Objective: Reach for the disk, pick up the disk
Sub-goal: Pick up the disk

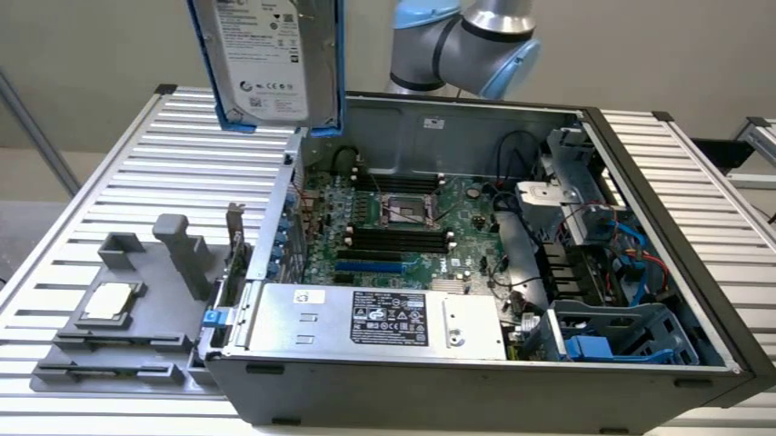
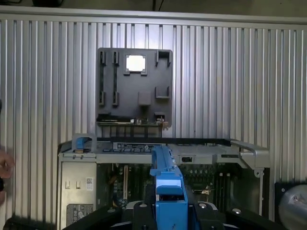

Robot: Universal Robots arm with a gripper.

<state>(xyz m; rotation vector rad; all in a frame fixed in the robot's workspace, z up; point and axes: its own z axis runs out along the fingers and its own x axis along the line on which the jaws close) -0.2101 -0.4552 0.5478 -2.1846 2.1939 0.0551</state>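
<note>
The disk (image 1: 261,59), a silver-gray hard drive with a white label and blue rails, hangs upright in the air above the far corner of the open computer case on the exterior view's left, well clear of the table. In the wrist view the disk's blue rail (image 2: 165,177) shows edge-on, running out from between the black fingers (image 2: 139,211). My gripper (image 2: 169,210) is shut on the disk. The arm's blue and silver joints (image 1: 467,41) rise behind the case.
The open computer case (image 1: 661,173) lies on a slatted metal table (image 1: 158,163), showing the motherboard (image 1: 406,227), a silver power supply box (image 1: 376,318) and a blue drive cage (image 1: 619,331). A grey fixture (image 1: 134,300) holds a small square chip (image 1: 109,298). A person's hand (image 2: 5,165) shows at the picture's edge.
</note>
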